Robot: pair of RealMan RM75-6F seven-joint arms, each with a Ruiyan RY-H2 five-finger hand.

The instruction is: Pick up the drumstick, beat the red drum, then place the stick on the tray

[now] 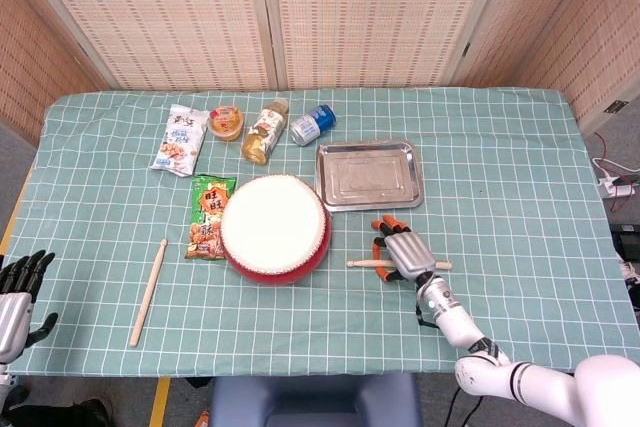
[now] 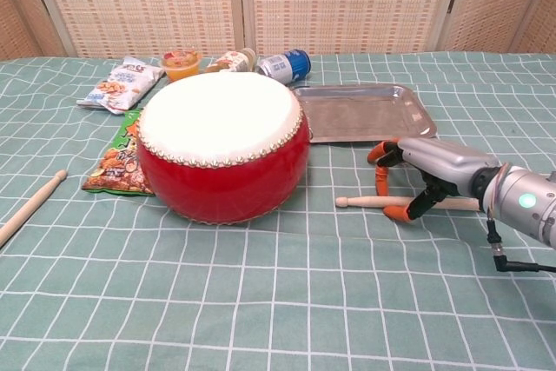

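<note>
In the head view, the right hand (image 1: 401,250) is seen arched palm-down over a drumstick (image 1: 365,263) lying on the table (image 1: 500,177) between the red drum (image 1: 274,228) and the right edge, just in front of the tray (image 1: 369,175). Whether it is gripped cannot be told. The left hand (image 1: 18,292), fingers spread, is held off the front-left corner.

In the chest view, the right hand's orange fingertips (image 2: 398,212) are planted around the drumstick (image 2: 365,202), which lies flat on the cloth.

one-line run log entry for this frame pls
phase: grasping | right hand arched over drumstick, fingertips astride it | stick flat on cloth | red drum unstruck | tray empty | left hand idle
</note>
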